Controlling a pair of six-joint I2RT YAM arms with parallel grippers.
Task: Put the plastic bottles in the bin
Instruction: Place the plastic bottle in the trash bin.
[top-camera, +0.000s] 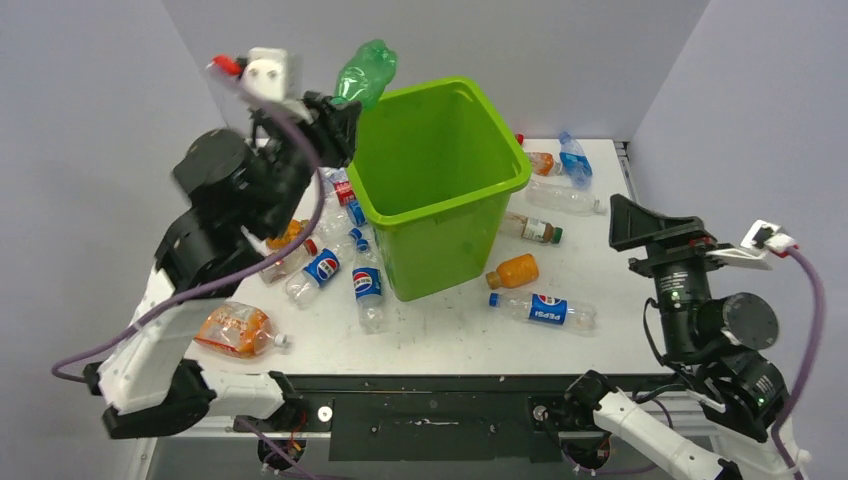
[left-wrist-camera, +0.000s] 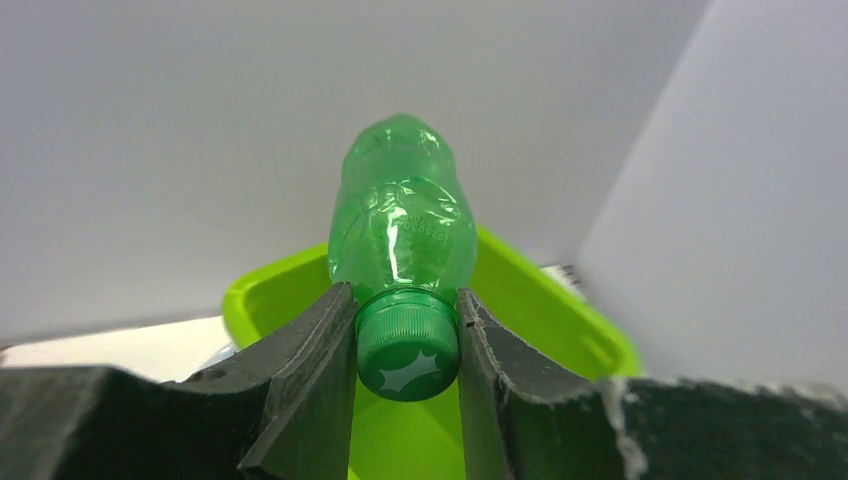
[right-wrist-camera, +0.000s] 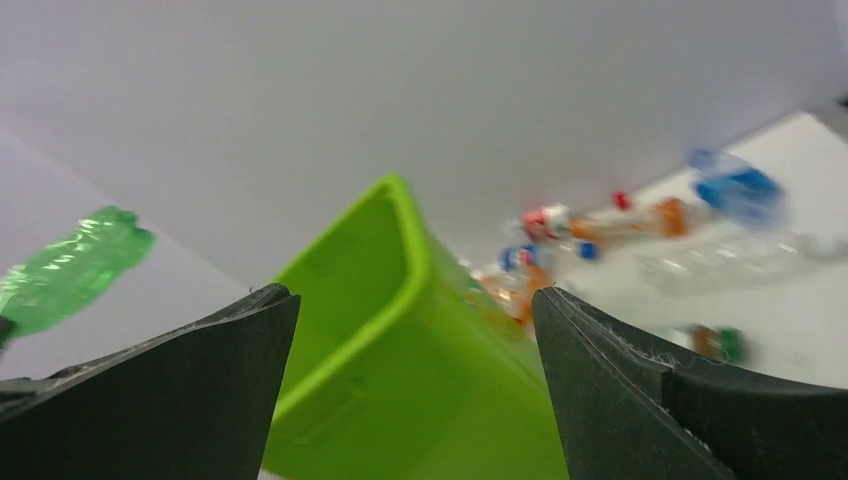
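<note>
Left wrist view: left tool (left-wrist-camera: 405, 300) pinching crumpled green plastic bottle (left-wrist-camera: 402, 215) at cap (left-wrist-camera: 408, 352), raised over rim of large lime-green plastic bin (left-wrist-camera: 268, 292). Right tool (right-wrist-camera: 415, 297) spread, empty. Risk: early release glances off rim, bottle lands on surface (top-camera: 440, 335).

A white table (top-camera: 440, 335) fills the middle of the overhead view, its top scuffed with small dark marks and grey smudges. At 12 o'clock rises a plain back wall (top-camera: 560, 50) in pale grey with a lavender tint. A left wall panel (top-camera: 80, 120) of the same colour closes 9 o'clock and a right wall panel (top-camera: 760, 120) closes 3 o'clock, meeting the back wall in a straight seam (top-camera: 668, 70) near 1 o'clock. At 6 o'clock a black rail (top-camera: 430, 405) runs along the table's near edge. The light is even and soft, and shadows on the table are faint.
</note>
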